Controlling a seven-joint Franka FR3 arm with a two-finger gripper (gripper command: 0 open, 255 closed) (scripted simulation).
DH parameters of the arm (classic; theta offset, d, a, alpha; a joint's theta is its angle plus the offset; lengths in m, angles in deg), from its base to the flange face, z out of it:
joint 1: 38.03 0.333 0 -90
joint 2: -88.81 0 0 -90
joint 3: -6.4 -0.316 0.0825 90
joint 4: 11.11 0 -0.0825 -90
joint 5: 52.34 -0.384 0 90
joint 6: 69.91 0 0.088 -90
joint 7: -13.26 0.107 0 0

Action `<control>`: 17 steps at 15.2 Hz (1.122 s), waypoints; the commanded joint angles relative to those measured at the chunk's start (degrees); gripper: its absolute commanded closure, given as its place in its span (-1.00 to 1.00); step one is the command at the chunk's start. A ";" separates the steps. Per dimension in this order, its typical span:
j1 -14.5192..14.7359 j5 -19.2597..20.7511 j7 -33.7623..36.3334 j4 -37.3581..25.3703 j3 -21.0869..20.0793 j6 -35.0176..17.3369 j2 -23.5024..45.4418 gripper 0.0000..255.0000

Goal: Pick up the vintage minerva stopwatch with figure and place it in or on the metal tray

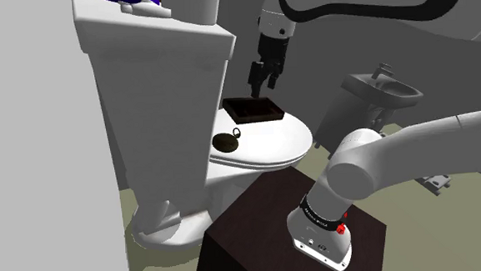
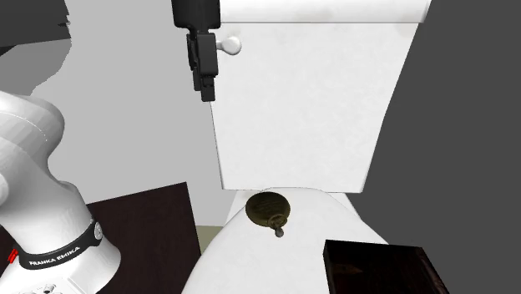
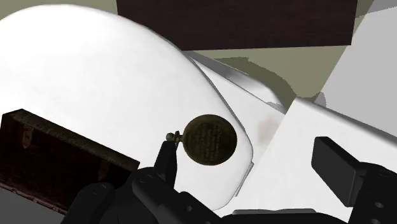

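Seen from the shoulder view, the open, empty hand (image 1: 261, 79) hangs at 12 o'clock from the dark tray (image 1: 253, 111). The stopwatch (image 1: 227, 142) lies on the toilet lid (image 1: 274, 146), at the tray's 8 o'clock.

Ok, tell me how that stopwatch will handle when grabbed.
The stopwatch lies flat, a thin disc, so it likely won't roll but may slide on the smooth toilet lid. Looks rigid; its low edge probably offers little grip.
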State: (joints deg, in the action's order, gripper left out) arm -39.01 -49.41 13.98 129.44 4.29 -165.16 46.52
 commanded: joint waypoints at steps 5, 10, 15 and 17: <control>-1.37 0.69 -1.05 4.52 2.44 -8.89 3.22 -1.00; -2.99 1.23 -2.57 8.32 5.56 -20.46 9.61 -1.00; -4.14 0.86 -4.60 9.86 8.77 -32.19 18.51 -1.00; -4.37 0.21 -5.71 9.82 10.07 -36.78 22.67 -1.00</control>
State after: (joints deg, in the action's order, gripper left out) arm -43.26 -48.89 8.85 139.39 13.66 -199.11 66.66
